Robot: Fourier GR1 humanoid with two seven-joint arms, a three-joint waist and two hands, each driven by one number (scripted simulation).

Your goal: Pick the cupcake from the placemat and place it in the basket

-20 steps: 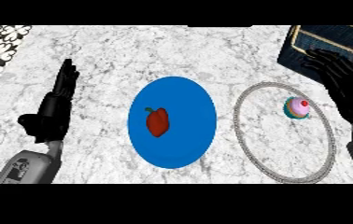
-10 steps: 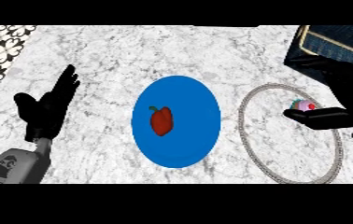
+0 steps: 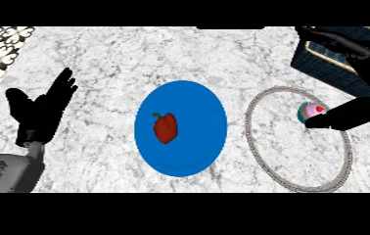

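The cupcake, pink-topped with a teal wrapper, stands on the round grey-rimmed placemat at the right. My right hand comes in from the right edge, and its straight dark fingers lie against the cupcake's near side and hide its lower part. No finger curls round it. The dark blue basket sits in the far right corner, just beyond the placemat. My left hand rests open at the left edge, fingers up, away from everything.
A blue plate holding a red pepper lies in the middle of the marble counter, left of the placemat. A patterned white object shows at the far left corner.
My right hand has come down from beside the basket to the cupcake's near side. The left hand has shifted slightly and spread its fingers. The cupcake has stayed put.
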